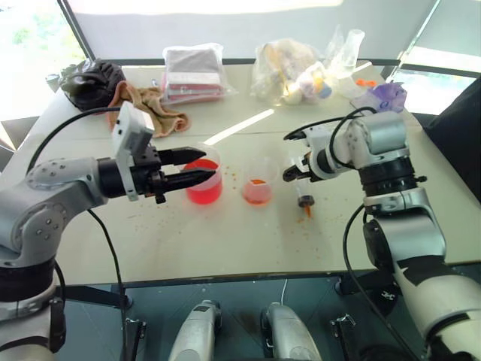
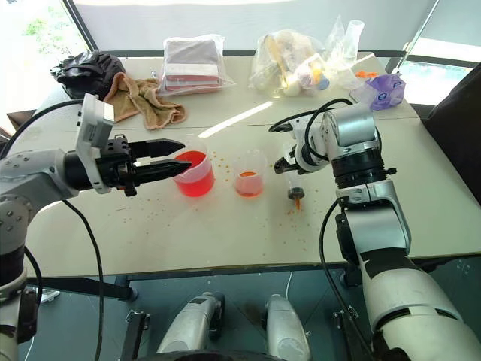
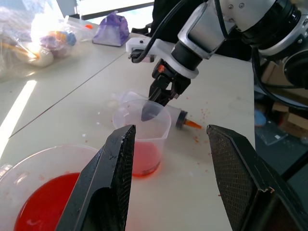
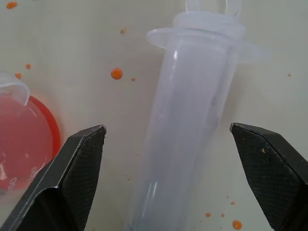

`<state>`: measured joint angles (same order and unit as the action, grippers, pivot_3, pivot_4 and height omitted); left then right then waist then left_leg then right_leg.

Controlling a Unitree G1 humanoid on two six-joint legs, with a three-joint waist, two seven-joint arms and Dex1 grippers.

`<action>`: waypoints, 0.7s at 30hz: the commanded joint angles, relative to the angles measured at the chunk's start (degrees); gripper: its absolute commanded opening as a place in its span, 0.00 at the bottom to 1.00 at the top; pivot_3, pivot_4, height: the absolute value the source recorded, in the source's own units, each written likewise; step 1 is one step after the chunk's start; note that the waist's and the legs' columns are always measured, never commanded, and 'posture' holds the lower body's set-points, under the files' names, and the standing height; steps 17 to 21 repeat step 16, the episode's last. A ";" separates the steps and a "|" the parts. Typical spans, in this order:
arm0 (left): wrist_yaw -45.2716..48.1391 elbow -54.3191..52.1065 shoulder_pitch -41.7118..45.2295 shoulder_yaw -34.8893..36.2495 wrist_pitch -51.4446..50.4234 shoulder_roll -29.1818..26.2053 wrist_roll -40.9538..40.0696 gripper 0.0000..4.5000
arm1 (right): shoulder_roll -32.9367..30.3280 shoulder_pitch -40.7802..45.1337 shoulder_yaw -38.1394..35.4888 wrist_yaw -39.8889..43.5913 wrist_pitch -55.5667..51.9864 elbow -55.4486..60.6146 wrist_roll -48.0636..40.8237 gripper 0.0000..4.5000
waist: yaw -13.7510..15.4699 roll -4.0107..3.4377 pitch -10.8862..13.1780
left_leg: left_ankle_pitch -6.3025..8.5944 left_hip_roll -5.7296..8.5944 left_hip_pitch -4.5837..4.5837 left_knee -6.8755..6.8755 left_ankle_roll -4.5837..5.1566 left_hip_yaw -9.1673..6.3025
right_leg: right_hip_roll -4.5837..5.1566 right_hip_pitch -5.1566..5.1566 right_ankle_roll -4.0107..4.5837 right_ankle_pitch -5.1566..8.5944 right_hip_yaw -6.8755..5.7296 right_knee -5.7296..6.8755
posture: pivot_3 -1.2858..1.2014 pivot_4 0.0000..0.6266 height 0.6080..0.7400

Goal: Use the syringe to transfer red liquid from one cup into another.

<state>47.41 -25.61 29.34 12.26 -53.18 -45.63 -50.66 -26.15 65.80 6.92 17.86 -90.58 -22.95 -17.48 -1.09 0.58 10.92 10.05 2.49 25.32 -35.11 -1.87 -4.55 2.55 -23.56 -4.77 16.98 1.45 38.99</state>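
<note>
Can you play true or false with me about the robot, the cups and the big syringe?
1. The syringe is lying on the table. True.
2. The right gripper is squeezing the syringe tight. False: its fingers stand wide apart on either side of the syringe, not touching it.
3. The larger cup has bright red liquid in it. True.
4. The left gripper is holding the smaller cup. False: it is open and holds nothing, hovering by the larger cup.
5. The smaller cup is tipped over. False: it stands upright between the larger cup and the syringe.
</note>
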 commanded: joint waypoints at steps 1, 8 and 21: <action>-0.12 0.27 1.05 1.88 0.94 -1.41 -0.55 0.55 | -7.18 1.26 1.36 6.24 2.26 9.04 -2.64 1.00 | 0.14 0.01 0.01 | 0.01 0.00 0.02 -0.01 0.01 -0.01 | 0.00 0.00 0.00 0.00 -0.02 -0.02 | 0.52 0.24 0.97; 0.68 0.79 -0.22 2.32 1.99 -3.22 0.34 0.55 | -22.53 2.61 4.34 22.75 3.92 21.58 -10.66 1.00 | -0.16 0.01 0.02 | 0.03 -0.01 0.00 0.02 0.04 -0.02 | 0.01 0.02 0.00 0.01 -0.02 -0.09 | 0.52 0.24 0.97; 1.39 1.65 -0.50 3.44 1.64 -5.81 -0.23 0.55 | -26.27 3.08 1.74 32.57 4.52 29.07 -18.52 1.00 | -0.79 0.01 0.02 | 0.04 -0.06 0.02 0.03 0.04 -0.04 | 0.03 0.01 0.01 0.02 0.03 -0.13 | 0.52 0.24 0.97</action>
